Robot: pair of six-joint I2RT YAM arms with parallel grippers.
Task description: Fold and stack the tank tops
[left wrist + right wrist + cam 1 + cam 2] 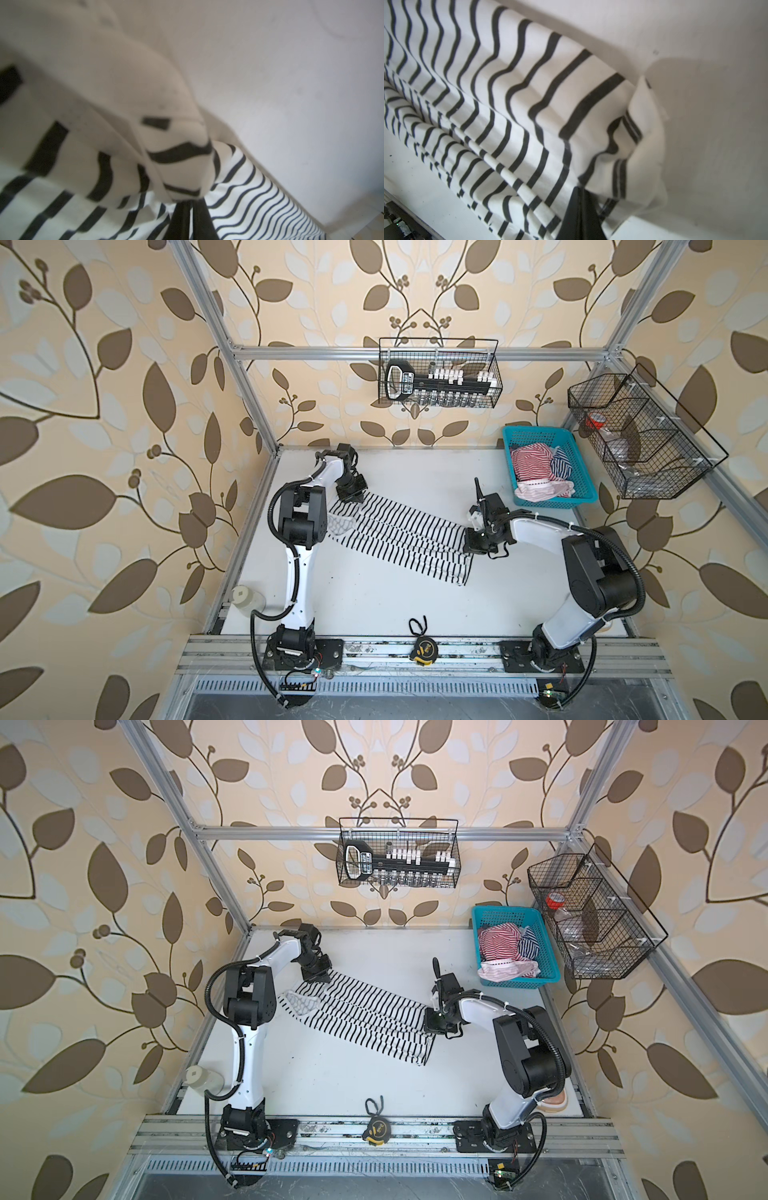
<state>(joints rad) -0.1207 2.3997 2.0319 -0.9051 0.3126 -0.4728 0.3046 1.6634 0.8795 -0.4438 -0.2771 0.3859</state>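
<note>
No text, number or brand can be read in any view. In both top views a white-lettered panel is seen on the handle of the black tool holder (398, 379) in the wire basket (495, 364) on the back wall. A round mark is seen on the yellow-and-black tape measure (423, 649) at the front rail. Both are too small to be made out.

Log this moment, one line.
left gripper: shut on black-and-white top | right gripper: shut on it | other tops: in basket
</note>
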